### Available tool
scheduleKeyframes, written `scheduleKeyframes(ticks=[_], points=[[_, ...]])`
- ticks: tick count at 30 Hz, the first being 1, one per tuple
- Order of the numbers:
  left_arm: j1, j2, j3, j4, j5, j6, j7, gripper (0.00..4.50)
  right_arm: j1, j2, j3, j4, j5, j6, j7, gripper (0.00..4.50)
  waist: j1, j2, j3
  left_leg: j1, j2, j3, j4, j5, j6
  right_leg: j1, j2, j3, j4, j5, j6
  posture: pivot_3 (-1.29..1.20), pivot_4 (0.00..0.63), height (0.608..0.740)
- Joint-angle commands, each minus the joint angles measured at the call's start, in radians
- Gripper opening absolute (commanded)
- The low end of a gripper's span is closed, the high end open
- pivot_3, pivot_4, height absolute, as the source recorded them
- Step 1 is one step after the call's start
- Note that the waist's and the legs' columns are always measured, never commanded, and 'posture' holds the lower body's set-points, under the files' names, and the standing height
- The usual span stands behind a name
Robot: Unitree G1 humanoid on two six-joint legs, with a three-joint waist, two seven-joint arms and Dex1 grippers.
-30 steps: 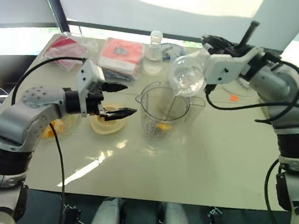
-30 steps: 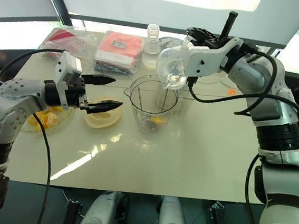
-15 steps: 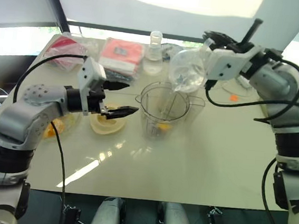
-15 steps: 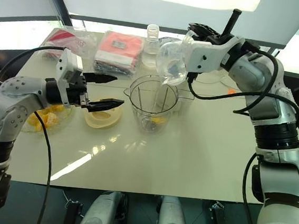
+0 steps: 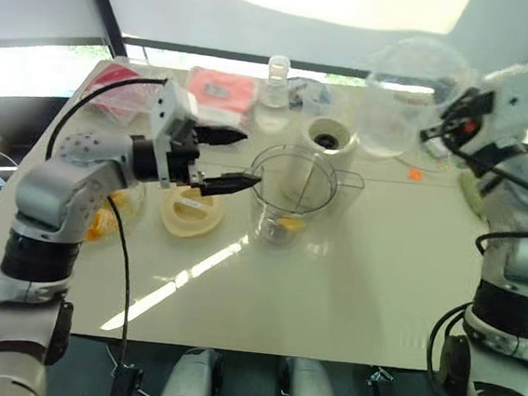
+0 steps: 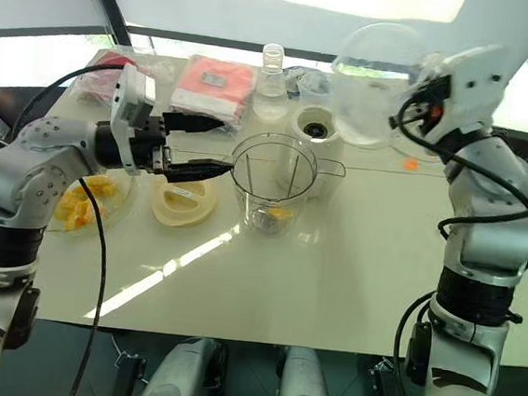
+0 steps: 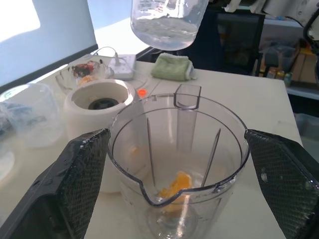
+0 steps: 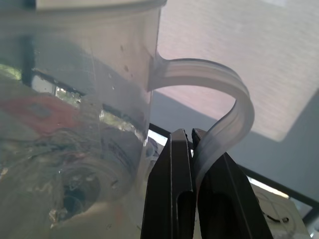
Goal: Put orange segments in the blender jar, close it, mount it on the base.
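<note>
Gripping a clear measuring cup [image 6: 378, 83] by its thin handle, the right gripper [image 8: 192, 149] is holding it in the air beyond and to the right of the blender jar [image 6: 272, 182]. Left gripper [image 6: 190, 144], fingers spread wide, is hovering level just left of the jar's rim. An orange segment [image 7: 174, 184] is lying at the jar's bottom. Directly behind the jar the base [image 6: 316, 128] is standing.

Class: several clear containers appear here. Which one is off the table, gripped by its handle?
The clear jug, gripped in the right gripper by its handle. The blender jar and small bottle stand on the table.
</note>
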Motion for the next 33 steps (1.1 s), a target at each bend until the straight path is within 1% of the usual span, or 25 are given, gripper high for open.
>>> scheduleKeyframes(ticks=[1,4,6,10,14,19,21,26,30,33], points=[[-0.037,-0.006,0.015,-0.004,-0.013,-0.011,-0.013,4.50,0.033,0.028,-0.103,-0.101,0.015,0.072,-0.113,0.02,0.000,0.000,0.000,0.000,0.000,0.000,0.000,0.000,0.000,0.000,0.000,0.000,0.000,0.000,0.000,0.00,0.150,0.740],[-0.045,-0.011,0.029,-0.008,-0.025,0.004,-0.005,4.50,0.139,0.069,-0.151,-0.123,-0.055,0.049,-0.241,0.02,-0.001,0.000,0.000,0.000,0.000,0.000,0.000,0.000,0.000,0.000,0.000,0.000,0.000,0.000,0.000,0.00,0.150,0.740],[-0.036,-0.008,0.037,-0.022,-0.024,0.011,0.008,4.50,0.196,0.115,-0.169,-0.117,-0.083,0.002,-0.320,0.02,-0.001,0.000,0.000,0.000,0.000,0.000,0.000,0.000,0.000,0.000,0.000,0.000,0.000,0.000,0.000,0.00,0.150,0.740],[-0.016,-0.007,0.059,-0.044,-0.016,0.020,0.063,4.50,0.290,0.201,-0.192,-0.043,-0.119,-0.122,-0.441,0.02,-0.007,0.000,0.000,0.001,-0.001,0.000,0.000,0.000,0.000,0.000,0.000,0.001,0.000,0.000,0.000,0.00,0.150,0.740],[0.039,0.011,0.094,-0.103,-0.045,0.062,0.100,4.50,0.315,0.277,-0.203,0.085,-0.082,-0.247,-0.491,0.02,-0.013,0.000,0.000,0.003,0.000,-0.001,-0.001,0.000,0.000,0.000,0.001,0.003,0.001,0.000,0.000,0.00,0.150,0.740],[0.112,0.031,0.129,-0.160,-0.056,0.094,0.148,4.50,0.323,0.320,-0.198,0.249,-0.054,-0.357,-0.521,0.02,-0.011,0.000,0.000,0.005,0.000,-0.002,-0.001,0.000,0.000,0.002,0.001,0.004,0.001,0.000,0.000,0.00,0.150,0.740],[0.136,0.037,0.141,-0.167,-0.032,0.092,0.190,4.50,0.303,0.341,-0.220,0.328,-0.028,-0.376,-0.562,0.02,-0.009,0.000,0.000,0.006,0.000,-0.002,-0.001,0.000,0.000,0.003,0.001,0.004,0.001,0.000,0.000,0.00,0.150,0.740],[0.236,0.070,0.167,-0.252,-0.081,0.124,0.191,4.50,0.273,0.322,-0.192,0.487,-0.032,-0.476,-0.597,0.02,-0.011,0.001,0.000,0.006,0.000,-0.002,-0.001,0.000,0.000,0.003,0.001,0.004,0.001,-0.001,-0.003,0.00,0.150,0.740],[0.272,0.075,0.151,-0.268,-0.074,0.120,0.194,4.50,0.261,0.281,-0.158,0.585,-0.060,-0.540,-0.611,0.02,-0.009,0.001,0.000,0.006,0.000,-0.002,-0.001,0.000,0.000,0.004,0.001,0.004,0.001,-0.002,-0.003,0.00,0.150,0.740],[0.286,0.056,0.140,-0.282,-0.078,0.126,0.215,4.50,0.255,0.255,-0.141,0.634,-0.083,-0.595,-0.648,0.02,-0.010,0.001,0.000,0.007,0.000,-0.002,-0.001,0.000,0.000,0.004,0.001,0.004,0.001,-0.002,-0.004,0.00,0.150,0.740]])
